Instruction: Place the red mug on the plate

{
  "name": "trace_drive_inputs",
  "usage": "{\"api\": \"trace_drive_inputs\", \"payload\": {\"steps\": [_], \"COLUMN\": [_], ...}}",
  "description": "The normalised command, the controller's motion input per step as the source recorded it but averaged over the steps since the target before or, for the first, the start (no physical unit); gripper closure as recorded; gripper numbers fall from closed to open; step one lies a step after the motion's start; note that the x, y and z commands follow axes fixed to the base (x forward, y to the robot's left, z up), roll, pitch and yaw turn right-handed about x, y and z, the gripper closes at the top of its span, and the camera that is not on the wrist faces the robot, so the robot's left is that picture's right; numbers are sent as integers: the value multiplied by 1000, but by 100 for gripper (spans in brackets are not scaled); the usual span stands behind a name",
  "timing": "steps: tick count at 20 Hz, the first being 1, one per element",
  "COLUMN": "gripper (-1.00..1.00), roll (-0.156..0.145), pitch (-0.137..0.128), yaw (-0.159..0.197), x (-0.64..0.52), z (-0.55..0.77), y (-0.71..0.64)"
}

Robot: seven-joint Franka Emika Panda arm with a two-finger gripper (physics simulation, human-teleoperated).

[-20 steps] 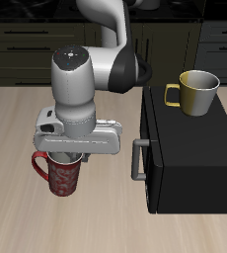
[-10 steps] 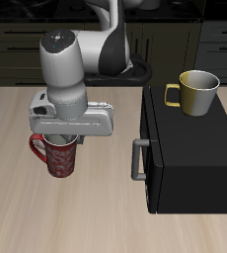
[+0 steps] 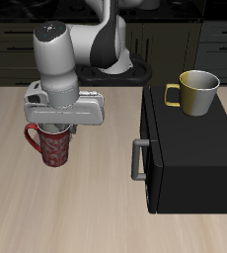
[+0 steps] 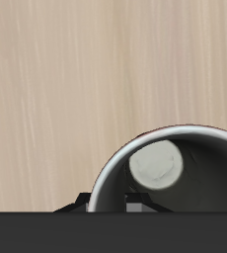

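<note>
The red mug [image 3: 50, 148], dark red and mottled with a loop handle, hangs under my gripper [image 3: 58, 128] over the wooden table. The gripper is shut on the mug's rim from above. In the wrist view the mug's pale rim [image 4: 113, 173] and dark inside [image 4: 160, 166] fill the lower right of the frame close to the camera, with bare wood beyond. The plate shows in neither view; it is hidden or out of view.
A black box-shaped cabinet [image 3: 189, 158] with a grey handle [image 3: 138, 160] stands beside the arm. A yellow mug [image 3: 194, 91] stands on top of it. Dark cabinets line the back behind the table.
My gripper has carried the red mug farther back on the table and away from the black cabinet. The yellow mug has not moved.
</note>
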Motion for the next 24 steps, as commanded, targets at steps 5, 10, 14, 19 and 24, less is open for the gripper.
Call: {"api": "trace_drive_inputs", "payload": {"steps": [5, 10, 14, 19, 24], "gripper": [100, 100, 100, 100, 100], "roll": [18, 15, 26, 14, -18], "pitch": [4, -25, -41, -19, -35], "yaw": [-16, 8, 5, -9, -8], "x": [-277, -285, -490, -363, -339], "z": [-43, 8, 40, -22, -1], "y": [-78, -38, 94, 24, -113]}}
